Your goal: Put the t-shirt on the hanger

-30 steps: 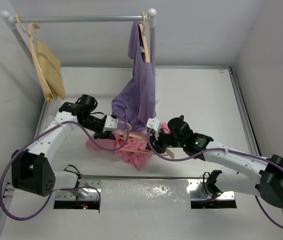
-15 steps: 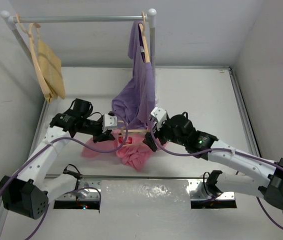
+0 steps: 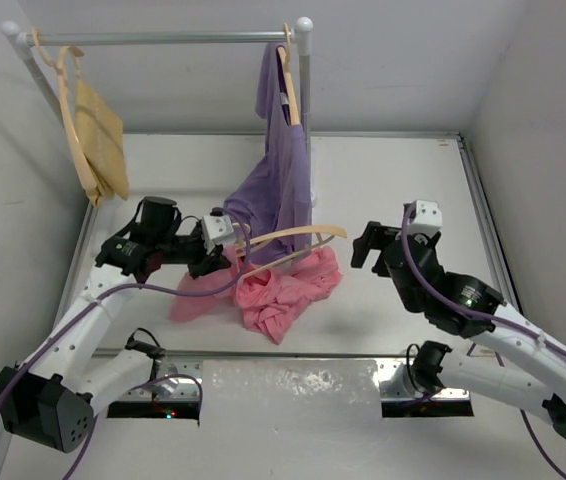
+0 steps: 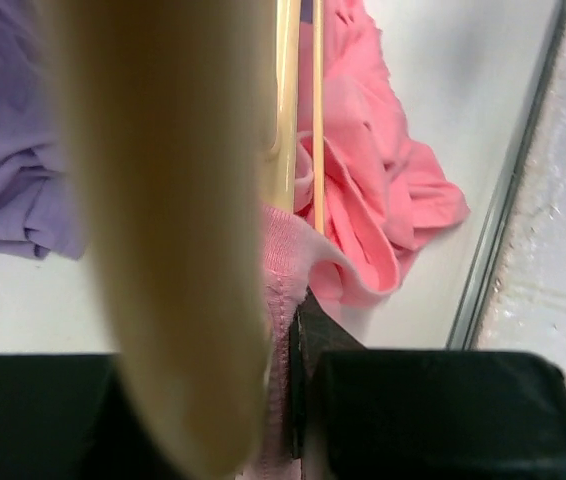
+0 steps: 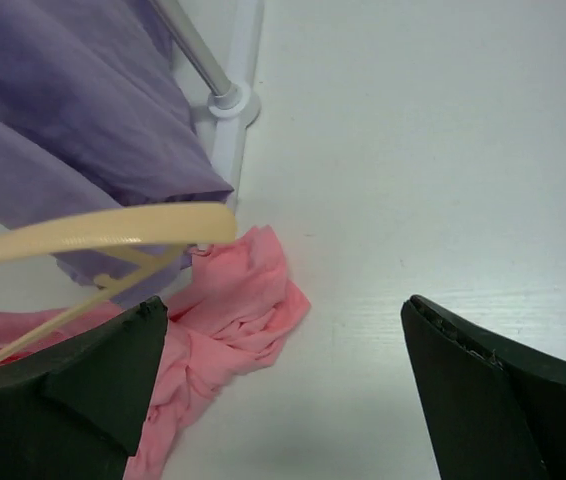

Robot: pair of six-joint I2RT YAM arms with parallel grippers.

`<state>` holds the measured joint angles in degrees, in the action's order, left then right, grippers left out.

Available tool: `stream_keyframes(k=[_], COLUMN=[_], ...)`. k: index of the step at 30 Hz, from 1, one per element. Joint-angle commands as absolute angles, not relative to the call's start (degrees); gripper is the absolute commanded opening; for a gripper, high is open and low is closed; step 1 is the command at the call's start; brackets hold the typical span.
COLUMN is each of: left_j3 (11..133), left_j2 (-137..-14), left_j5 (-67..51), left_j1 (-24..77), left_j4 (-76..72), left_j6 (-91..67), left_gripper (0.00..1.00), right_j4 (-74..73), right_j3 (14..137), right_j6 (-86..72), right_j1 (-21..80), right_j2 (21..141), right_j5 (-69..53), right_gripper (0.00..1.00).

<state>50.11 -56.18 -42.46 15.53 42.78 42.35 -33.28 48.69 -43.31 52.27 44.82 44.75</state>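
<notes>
The pink t-shirt (image 3: pixel 285 290) lies crumpled on the white table below the purple shirt. The pale wooden hanger (image 3: pixel 298 237) juts to the right above it, its free end in the air. My left gripper (image 3: pixel 223 260) is shut on the hanger's left part, with a hem of the t-shirt (image 4: pixel 281 290) pinched beside the wood (image 4: pixel 173 230). Both dark fingers show in the left wrist view. My right gripper (image 3: pixel 368 245) stands wide open to the right of the hanger tip, holding nothing. In the right wrist view the right gripper (image 5: pixel 285 305) hangs over the t-shirt's edge (image 5: pixel 233 320), with the hanger (image 5: pixel 103 232) at upper left.
A clothes rail (image 3: pixel 163 38) spans the back. A purple shirt (image 3: pixel 278 190) hangs from it and drapes onto the table. Yellow cloth (image 3: pixel 98 140) hangs at the left. The rack's post foot (image 5: pixel 231 100) stands near the hanger tip. A metal strip (image 4: pixel 508 220) edges the table.
My right gripper has opened, let go of the hanger and drawn back to the right. The left gripper has kept its hold, and the hanger's free end has risen.
</notes>
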Motion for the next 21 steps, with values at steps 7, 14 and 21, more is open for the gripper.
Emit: stream_keyframes(k=[7, 14, 21], left_j3=[51.15, 51.94, 50.89], left_j2=[-56.69, -57.57, -57.74], left_j5=[-38.32, -40.17, -41.21], left_j1=[16.52, 16.96, 17.14], left_j4=[34.10, 34.63, 31.73], left_j6=[34.46, 35.77, 33.58], left_gripper=[0.00, 0.00, 0.00], right_j4=[-36.69, 9.57, 15.88], right_j3=[47.30, 41.31, 44.39], right_j6=[-53.93, -37.71, -46.85], right_j1=[69.93, 72.86, 62.50], right_j2=[52.90, 68.36, 80.59], right_j5=[60.89, 35.17, 20.82], right_gripper=[0.83, 0.75, 0.52])
